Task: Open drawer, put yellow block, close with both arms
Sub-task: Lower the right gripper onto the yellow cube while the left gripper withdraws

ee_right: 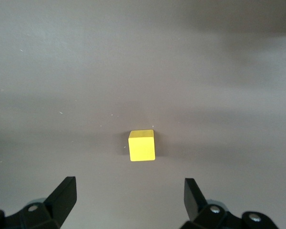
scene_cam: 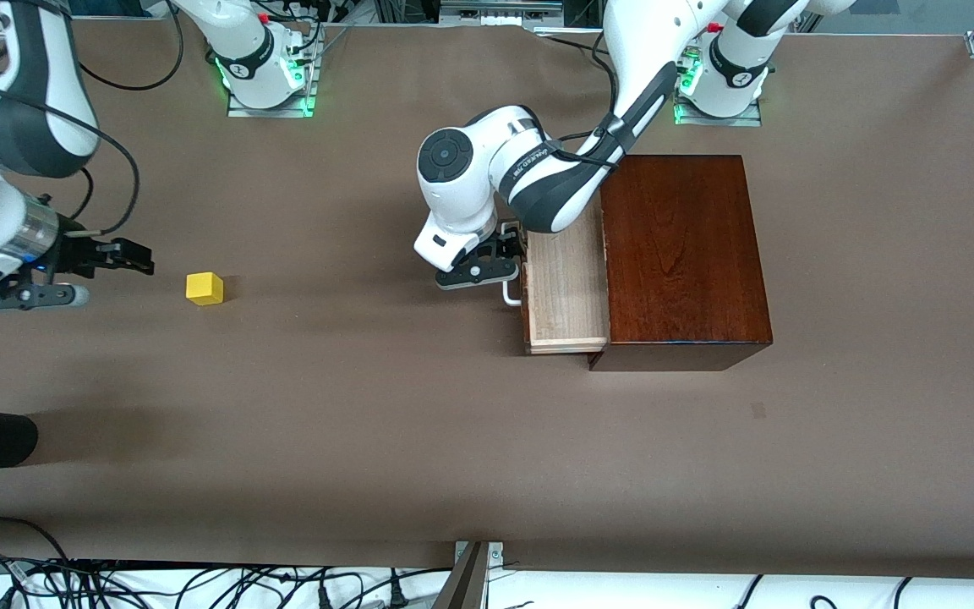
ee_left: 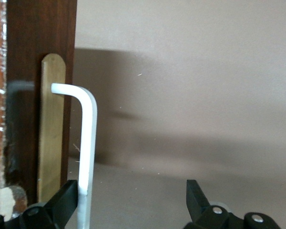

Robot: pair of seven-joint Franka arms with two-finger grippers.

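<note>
drawer [scene_cam: 566, 292] open, yellow block [scene_cam: 205, 288] on table

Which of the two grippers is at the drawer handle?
The left gripper: it is open at the white handle, while the right gripper faces the yellow block.

Readable text: none seen from my station. Left arm forearm link [scene_cam: 538, 173] carries small light lettering, probably the maker's name; I cannot make out its letters. Round logo marks on both arm bases [scene_cam: 243, 66], unreadable. Both wrist views: no text.
</note>
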